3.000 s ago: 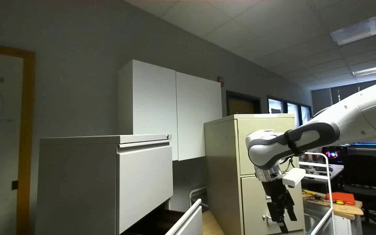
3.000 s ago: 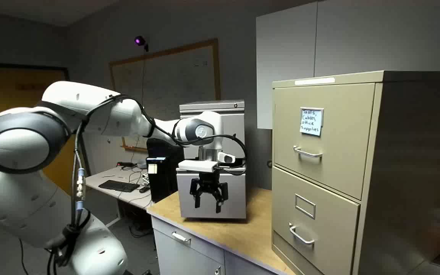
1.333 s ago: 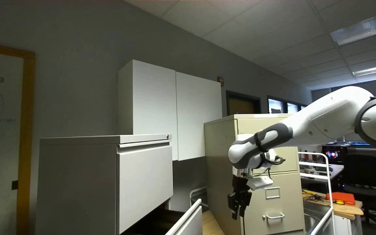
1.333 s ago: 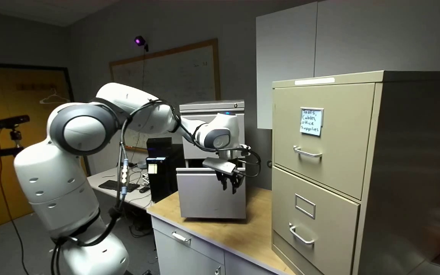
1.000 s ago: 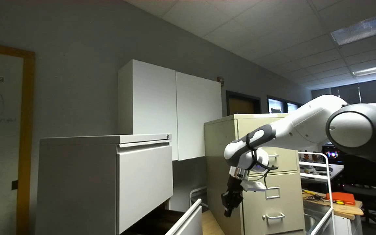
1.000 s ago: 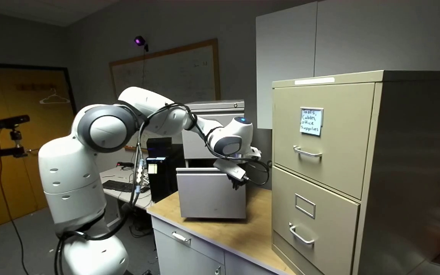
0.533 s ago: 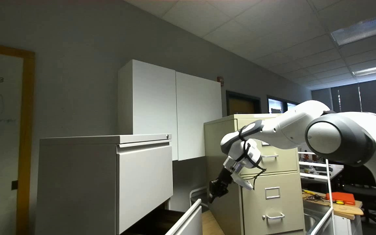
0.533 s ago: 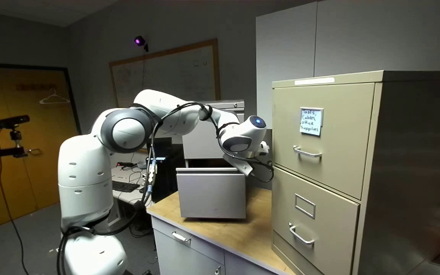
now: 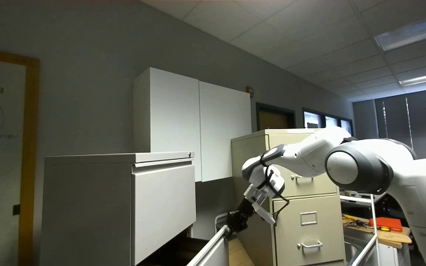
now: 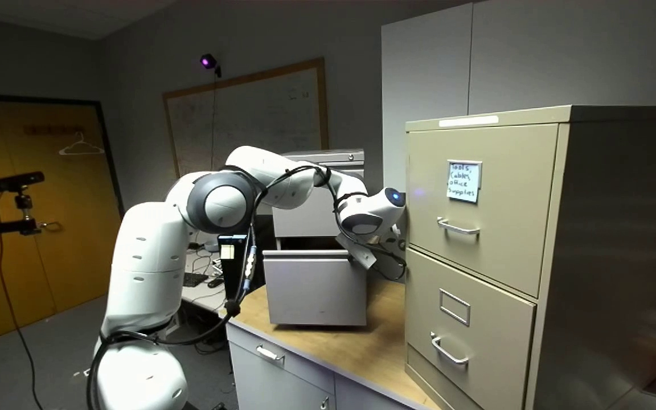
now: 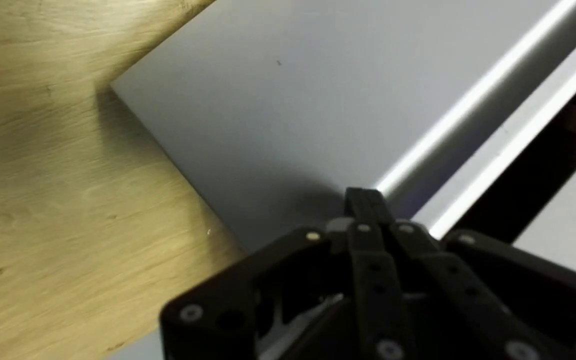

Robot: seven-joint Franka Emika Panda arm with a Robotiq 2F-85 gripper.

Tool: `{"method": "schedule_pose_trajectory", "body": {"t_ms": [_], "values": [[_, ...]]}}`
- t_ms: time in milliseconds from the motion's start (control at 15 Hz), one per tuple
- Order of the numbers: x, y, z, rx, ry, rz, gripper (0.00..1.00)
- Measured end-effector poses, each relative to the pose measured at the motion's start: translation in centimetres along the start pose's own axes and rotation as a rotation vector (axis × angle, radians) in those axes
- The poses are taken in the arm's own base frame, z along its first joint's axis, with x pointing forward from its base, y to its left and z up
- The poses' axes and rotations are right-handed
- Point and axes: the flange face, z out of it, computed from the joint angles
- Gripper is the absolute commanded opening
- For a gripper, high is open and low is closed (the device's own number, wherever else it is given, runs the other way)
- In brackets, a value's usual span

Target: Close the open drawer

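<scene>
The gripper (image 11: 368,196) is seen closed up, its two fingertips (image 11: 358,207) laid together with no gap visible, and nothing is held. The tips are set against the drawer (image 10: 314,290), or very nearly so, at the groove (image 11: 468,135) just under its lip (image 11: 510,132); whether the metal is truly pressed cannot be told. The drawer is pulled well out, below and ahead of the top drawer (image 9: 165,210), so the closing push is judged not yet to have been made.

At the contact, the lip could be overridden: if the slanted tips are let slide upward, they would be dropped behind the drawer's front and could be pinched beneath the top drawer. Sideways skidding could be brought about too, since the drawer is met close to one end; by the same off-centre push it could be twisted and jammed partway.

Farther out, the wrist (image 10: 370,213) is held close to the filing cabinet (image 10: 493,262), which is placed beside that end of the drawer; the gap cannot be judged, but a knock could be caused by a swing away from the drawer. If the arm (image 10: 148,267) is run out of reach, the drawer would be left ajar.
</scene>
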Motion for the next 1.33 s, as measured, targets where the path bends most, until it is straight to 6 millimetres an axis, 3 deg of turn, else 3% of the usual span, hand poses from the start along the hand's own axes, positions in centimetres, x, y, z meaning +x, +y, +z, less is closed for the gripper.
{"method": "schedule_pose_trajectory", "body": {"t_ms": [867,1333], "values": [[1.7,-0.1,3.1,0.130,0.072,0.033,0.00],[5.2,-0.7,5.1,0.169,0.031,-0.033,0.00]]}}
